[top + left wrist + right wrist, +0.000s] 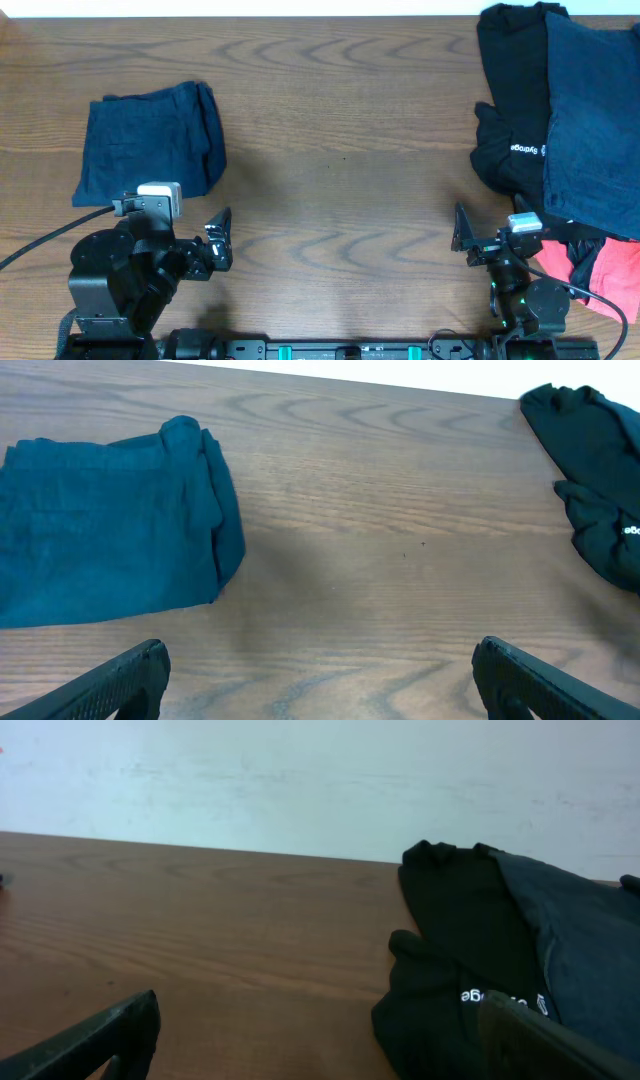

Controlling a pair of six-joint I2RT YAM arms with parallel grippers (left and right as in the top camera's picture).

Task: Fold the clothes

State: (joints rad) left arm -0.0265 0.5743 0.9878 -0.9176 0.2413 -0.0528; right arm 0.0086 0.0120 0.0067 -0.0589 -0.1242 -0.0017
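Fingers (125,678) of the left gripper (320,658) stand spread wide in the left wrist view, one at each lower corner. Only bare table (400,560) lies between them — they hold nothing and touch nothing. Ahead of them and off to their left lies the pair of dark navy shorts (110,535), folded into a flat packet with its thick folded edge turned toward the gap. Far ahead to their right, the edge of a black garment (600,490) shows at the side of that view.

The right gripper (320,1005) is just as wide apart in its own wrist view, empty, its fingers (100,1038) clear of any cloth. Just ahead of its right-hand finger the black garment carries small white lettering. A navy garment (580,940) lies over the black one's far side, and a pale wall (300,780) stands beyond the table.

Only the overhead view shows a coral-red garment (600,270), bunched just beside the right gripper on its outer side and partly tucked beneath dark cloth — neither wrist camera catches it. From above the fingers are seen nearly edge-on, so their spread is hard to read there; the wrist views settle it. Overhead also shows the folded shorts just ahead of the left fingers, well apart from the pile ahead of the right ones.
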